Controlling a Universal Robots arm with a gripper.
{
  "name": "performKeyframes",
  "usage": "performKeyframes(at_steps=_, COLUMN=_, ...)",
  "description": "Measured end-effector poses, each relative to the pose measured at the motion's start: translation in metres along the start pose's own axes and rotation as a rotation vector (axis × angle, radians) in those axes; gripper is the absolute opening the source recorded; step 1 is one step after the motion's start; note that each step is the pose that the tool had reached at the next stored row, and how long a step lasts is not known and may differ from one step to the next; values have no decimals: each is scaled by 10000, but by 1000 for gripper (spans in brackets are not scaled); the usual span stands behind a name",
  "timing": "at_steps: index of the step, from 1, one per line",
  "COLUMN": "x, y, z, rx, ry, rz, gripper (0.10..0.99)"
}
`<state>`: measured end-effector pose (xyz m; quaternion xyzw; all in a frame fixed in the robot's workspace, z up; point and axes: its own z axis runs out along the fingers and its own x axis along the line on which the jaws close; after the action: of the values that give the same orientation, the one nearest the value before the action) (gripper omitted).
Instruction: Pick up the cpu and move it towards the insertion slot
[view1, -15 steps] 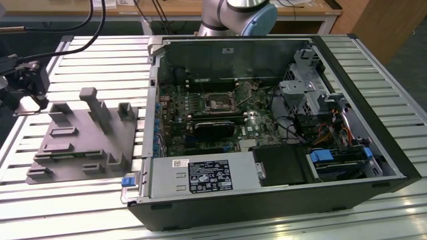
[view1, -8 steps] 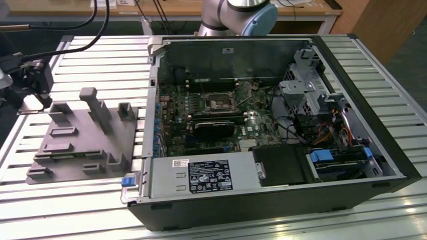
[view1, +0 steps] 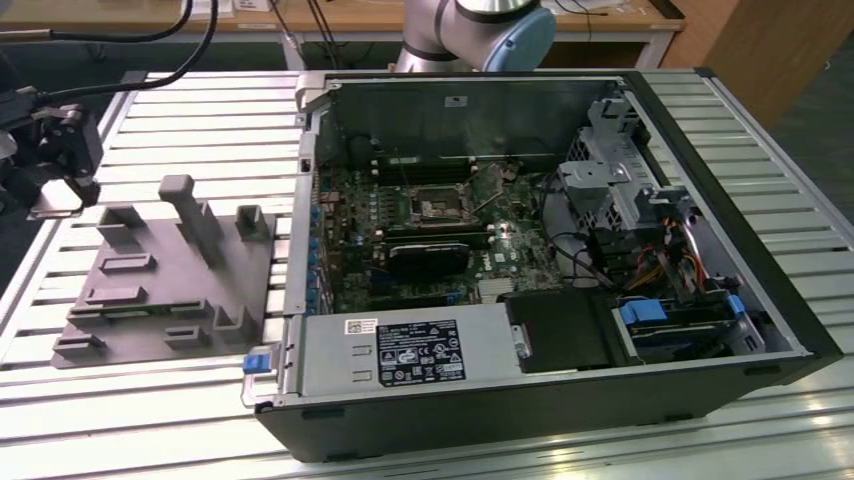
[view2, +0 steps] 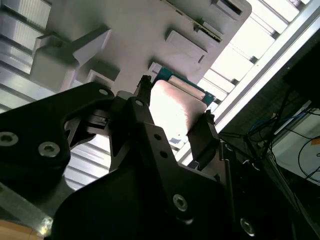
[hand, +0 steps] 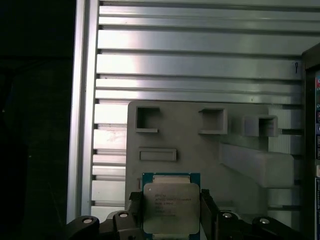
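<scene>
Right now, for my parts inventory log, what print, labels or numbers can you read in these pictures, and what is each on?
Nothing reads clearly.
Print on the cpu, gripped between the fingers: too small to read.
The black label on the power supply: too small to read.
The white sticker beside it: blurred.

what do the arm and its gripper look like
The arm has rounded silver-grey joints with a light blue cap. The gripper is matte black and blocky, with silver screw heads and two flat black fingers. Black cables run to it in the exterior view.
</scene>
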<state>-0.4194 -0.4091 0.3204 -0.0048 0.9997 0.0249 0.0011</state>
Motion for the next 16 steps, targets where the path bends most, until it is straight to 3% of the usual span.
performKeyframes(at_steps=4, x=-56, y=-1, z=-2, rx=-5, ry=1, rz=0, gripper=545)
performKeyframes(at_steps=11, x=-254, y=-3, z=-2, rx=-5, ry=1, rz=-1, gripper=545)
performKeyframes(at_steps=16, x=-316, y=-4, z=-1, rx=2, ry=-3, rz=55, gripper=545)
